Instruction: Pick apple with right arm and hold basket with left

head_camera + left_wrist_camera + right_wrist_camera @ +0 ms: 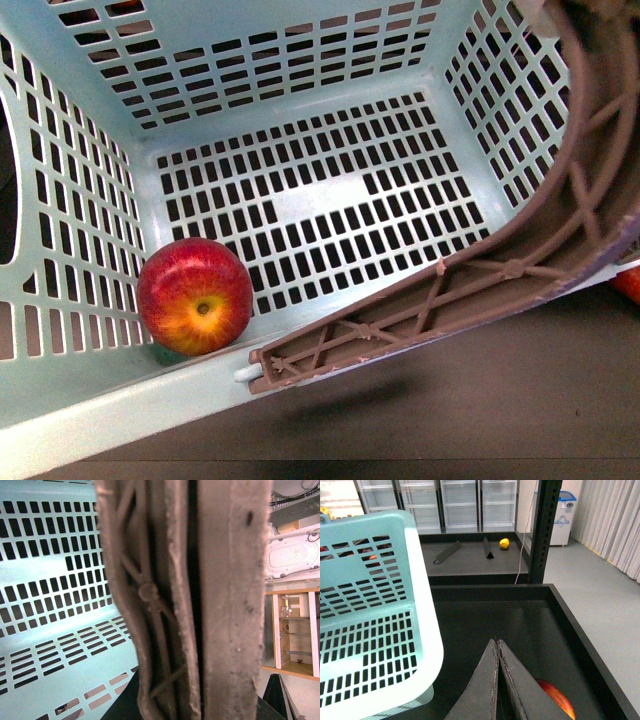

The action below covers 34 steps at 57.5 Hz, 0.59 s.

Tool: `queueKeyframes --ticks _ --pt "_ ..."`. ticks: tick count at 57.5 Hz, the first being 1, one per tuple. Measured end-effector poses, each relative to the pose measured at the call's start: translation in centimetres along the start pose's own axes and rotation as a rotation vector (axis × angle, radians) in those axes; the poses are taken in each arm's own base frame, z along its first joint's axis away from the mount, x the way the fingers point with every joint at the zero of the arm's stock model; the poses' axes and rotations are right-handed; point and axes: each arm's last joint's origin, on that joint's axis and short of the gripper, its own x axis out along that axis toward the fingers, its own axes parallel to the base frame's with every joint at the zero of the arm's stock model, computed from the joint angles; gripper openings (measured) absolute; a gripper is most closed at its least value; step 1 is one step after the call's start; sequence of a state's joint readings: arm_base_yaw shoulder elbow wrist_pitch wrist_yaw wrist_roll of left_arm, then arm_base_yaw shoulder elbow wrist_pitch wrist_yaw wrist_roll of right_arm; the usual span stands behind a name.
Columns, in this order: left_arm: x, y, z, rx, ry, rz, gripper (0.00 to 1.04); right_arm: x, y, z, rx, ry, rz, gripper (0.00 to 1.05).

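Apple lies in basket corner, so picking looks done; left claw pinches the handle, right claw pressed together, empty, beside the basket.

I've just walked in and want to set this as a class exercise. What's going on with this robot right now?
The left tool is closed around the brown handle of the turquoise basket, holding it over a dark tray. A red apple lies inside the basket, in a corner of its floor against the wall. The right tool is outside the basket, shut and empty, above the tray. Another red fruit is partly hidden beneath it.
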<state>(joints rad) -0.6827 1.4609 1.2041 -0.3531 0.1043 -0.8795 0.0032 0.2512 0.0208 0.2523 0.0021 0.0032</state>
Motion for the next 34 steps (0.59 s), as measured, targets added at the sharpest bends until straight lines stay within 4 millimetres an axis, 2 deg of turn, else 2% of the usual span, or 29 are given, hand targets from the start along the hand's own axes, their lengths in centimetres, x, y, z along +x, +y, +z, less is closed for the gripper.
queueKeyframes --ticks 20,34 --pt "0.0 0.0 0.0 0.0 0.001 -0.001 0.16 -0.5 0.0 0.0 0.0 0.0 0.0 0.02" --pt "0.0 0.0 0.0 0.0 0.0 0.0 0.16 -1.6 0.0 -0.3 0.0 0.006 0.0 0.02"
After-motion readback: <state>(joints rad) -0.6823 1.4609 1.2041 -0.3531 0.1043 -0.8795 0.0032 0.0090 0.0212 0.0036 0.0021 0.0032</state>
